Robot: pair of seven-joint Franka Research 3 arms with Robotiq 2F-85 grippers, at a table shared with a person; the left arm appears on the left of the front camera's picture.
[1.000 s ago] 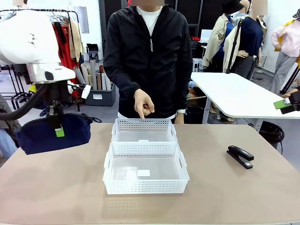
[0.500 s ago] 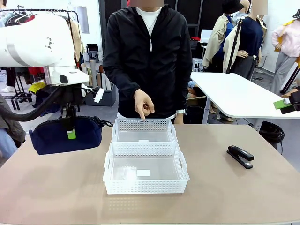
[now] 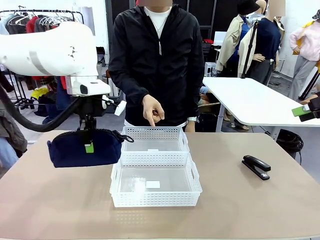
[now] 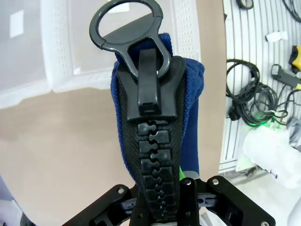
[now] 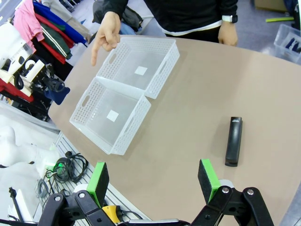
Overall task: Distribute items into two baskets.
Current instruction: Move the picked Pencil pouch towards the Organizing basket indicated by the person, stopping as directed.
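Pinching the navy pouch (image 3: 65, 151) by its zippered top, your left gripper (image 3: 88, 145) hangs it above the tan table (image 3: 50, 205), just left of the two baskets (image 3: 156, 196), probably for a drop from above. The person's hand (image 3: 152, 111) points at the far basket (image 3: 153, 132). Your right gripper (image 5: 153, 176) stands spread; the stapler (image 3: 256, 166) lies well right. Clothes racks (image 3: 45, 20) stand behind.

A tan table (image 3: 55, 205) carries two white lattice baskets and a black stapler (image 3: 256, 166). The baskets sit around its middle with their long sides touching: the near basket (image 3: 155, 198) and, at its 12 o'clock, the far basket (image 3: 152, 132) by the table's far edge. Each has a small white label on its clear bottom. The stapler lies flat at the baskets' 3 o'clock, well apart from them.
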